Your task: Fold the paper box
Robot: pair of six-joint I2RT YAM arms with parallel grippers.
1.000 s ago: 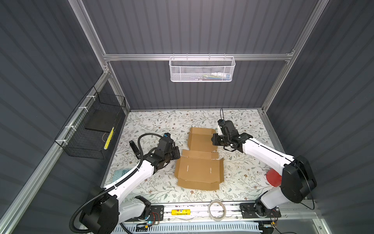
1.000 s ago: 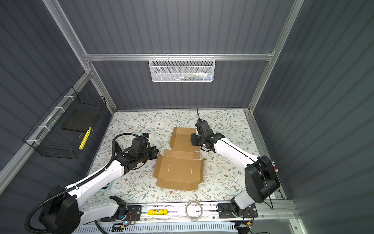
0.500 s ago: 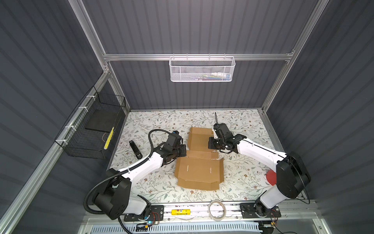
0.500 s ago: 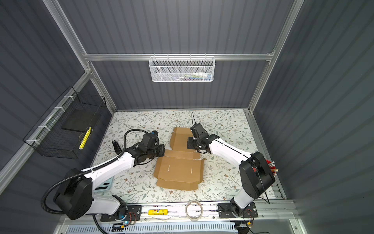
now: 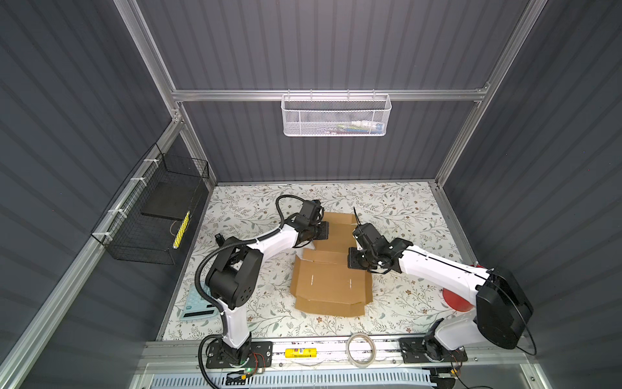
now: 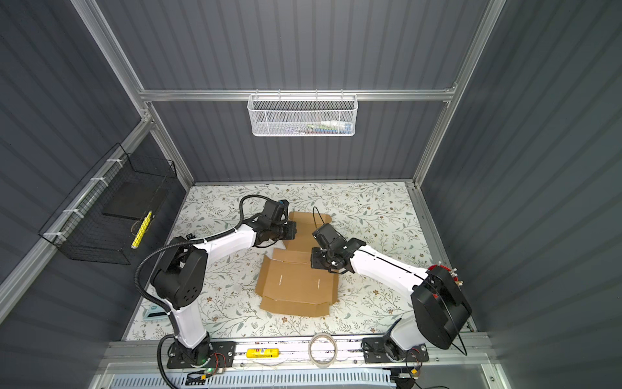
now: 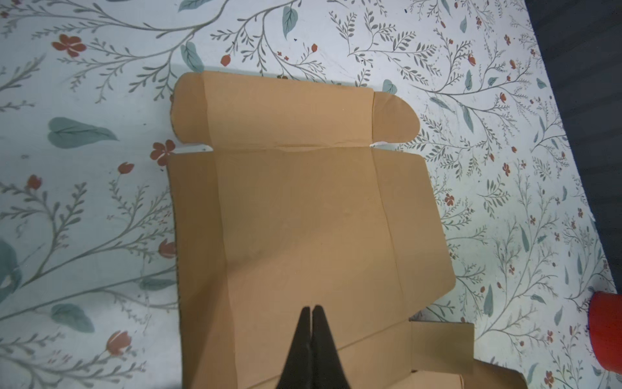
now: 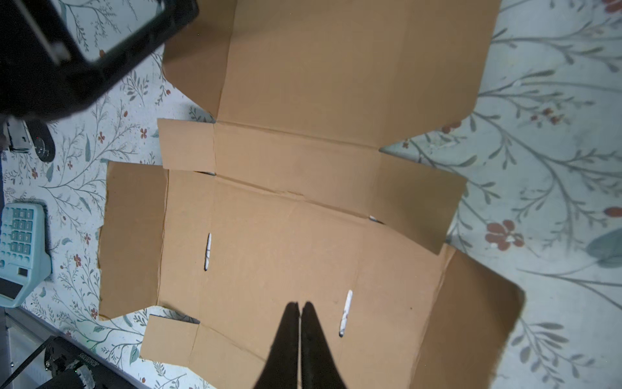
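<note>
On floral table | paper box (image 5: 331, 276) flat, brown, flaps spread, two slits

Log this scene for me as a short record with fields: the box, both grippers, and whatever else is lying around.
Box: paper box, opened out nearly flat on the table, no walls folded up yet
Left gripper: jaws shut, empty, over the far panel
Right gripper: jaws shut, empty, over the panel with the two slits, beside one slit
Other items: calculator at left front; red object partly hidden at right front; tape roll at front edge
</note>
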